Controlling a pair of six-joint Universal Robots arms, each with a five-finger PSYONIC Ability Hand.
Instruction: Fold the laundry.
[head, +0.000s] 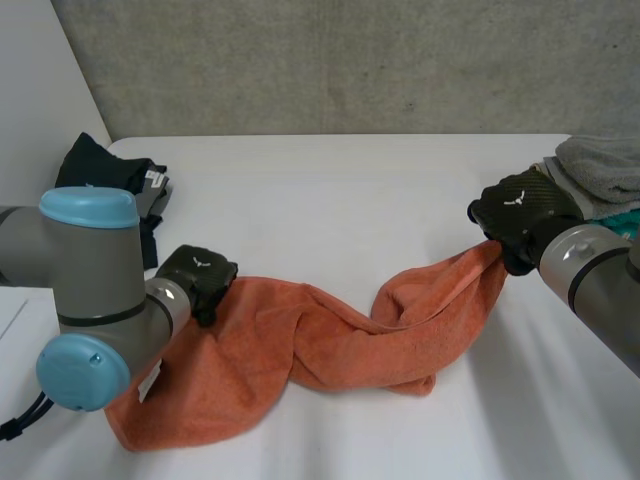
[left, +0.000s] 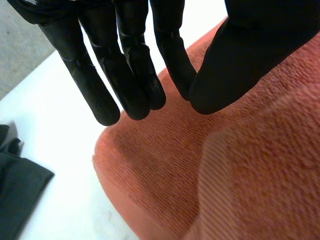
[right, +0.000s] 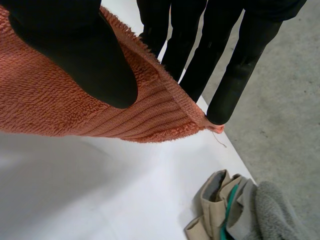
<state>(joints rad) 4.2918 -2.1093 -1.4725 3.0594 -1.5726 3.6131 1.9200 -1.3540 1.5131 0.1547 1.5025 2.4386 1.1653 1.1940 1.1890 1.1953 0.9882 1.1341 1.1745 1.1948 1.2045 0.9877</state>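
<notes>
White table (head: 350, 200); right hand (head: 520, 215) pinches a twisted orange terry towel (head: 330, 340).

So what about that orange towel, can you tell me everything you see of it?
The orange towel is looped terry cloth with a flat ribbed band near its hem. It lies twisted and bunched across the white table, not folded. The right hand pinches one corner between thumb and fingers, lifting that end off the table. The left hand hangs with straight fingers over the other end; whether it touches is unclear.
</notes>
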